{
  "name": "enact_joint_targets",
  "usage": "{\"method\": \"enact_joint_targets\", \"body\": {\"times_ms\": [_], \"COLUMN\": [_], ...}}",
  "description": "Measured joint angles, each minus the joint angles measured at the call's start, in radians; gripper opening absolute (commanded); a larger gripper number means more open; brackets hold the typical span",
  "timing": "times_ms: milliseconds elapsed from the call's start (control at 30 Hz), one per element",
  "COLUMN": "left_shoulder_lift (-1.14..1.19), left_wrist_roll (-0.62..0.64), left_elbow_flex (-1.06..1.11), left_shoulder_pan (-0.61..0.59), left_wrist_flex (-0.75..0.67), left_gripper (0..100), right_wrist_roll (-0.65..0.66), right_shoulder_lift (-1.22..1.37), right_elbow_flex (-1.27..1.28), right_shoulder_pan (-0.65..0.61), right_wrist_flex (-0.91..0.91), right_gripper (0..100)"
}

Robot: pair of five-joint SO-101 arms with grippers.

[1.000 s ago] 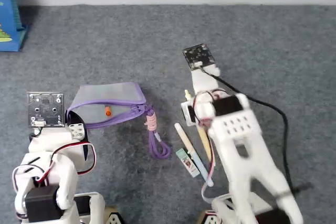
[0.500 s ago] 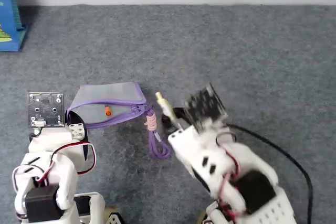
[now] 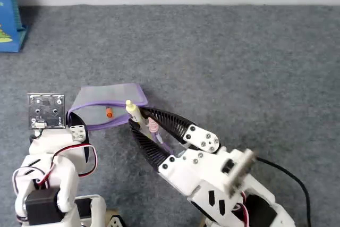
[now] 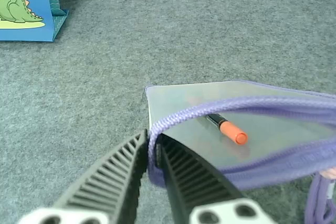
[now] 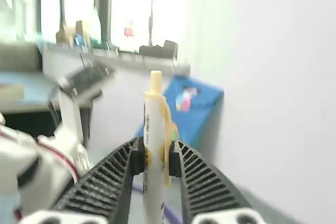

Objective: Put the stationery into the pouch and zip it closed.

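Note:
The purple pouch lies open on the grey mat, with an orange-capped pen inside. My left gripper is shut on the pouch's left end; the left wrist view shows its fingers pinching the zip edge of the pouch beside the orange-capped pen. My right gripper is shut on a pale yellow pen, tilted with its tip at the right end of the pouch's opening. In the right wrist view the yellow pen stands between the shut fingers.
The pouch's purple cord with a pink charm lies partly under the right gripper. A blue box stands at the far left edge, also the blue box in the left wrist view. Grey mat stretches to the right and back.
The right arm has swung left with the yellow pen, from beside the loose stationery to the pouch's opening. Its body now covers the other stationery. The left arm has not moved.

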Motion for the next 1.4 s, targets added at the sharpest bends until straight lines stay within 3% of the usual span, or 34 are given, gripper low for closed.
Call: {"method": "enact_joint_targets", "body": {"times_ms": [167,667,933,1167,1400], "left_shoulder_lift": [0.0,-0.002,-0.002,0.003,0.005], "left_wrist_roll": [0.0,0.0,0.0,0.0,0.0], "left_elbow_flex": [0.0,0.0,0.0,0.0,0.0], "left_shoulder_pan": [0.0,0.0,0.0,0.0,0.0], "left_wrist_flex": [0.0,0.0,0.0,0.0,0.0], "left_gripper": [1,1,1,1,1], "right_wrist_roll": [0.0,-0.049,-0.052,-0.054,0.003], "right_shoulder_lift": [0.006,0.52,0.776,0.89,0.841], "right_elbow_flex": [0.072,0.124,0.184,0.267,0.325], "right_shoulder_pan": [-0.02,-0.018,0.068,0.069,0.071], "right_wrist_flex": [-0.259,-0.908,-1.214,-1.327,-1.198], "right_gripper": [0.7,0.7,0.7,1.3,23.9]}}
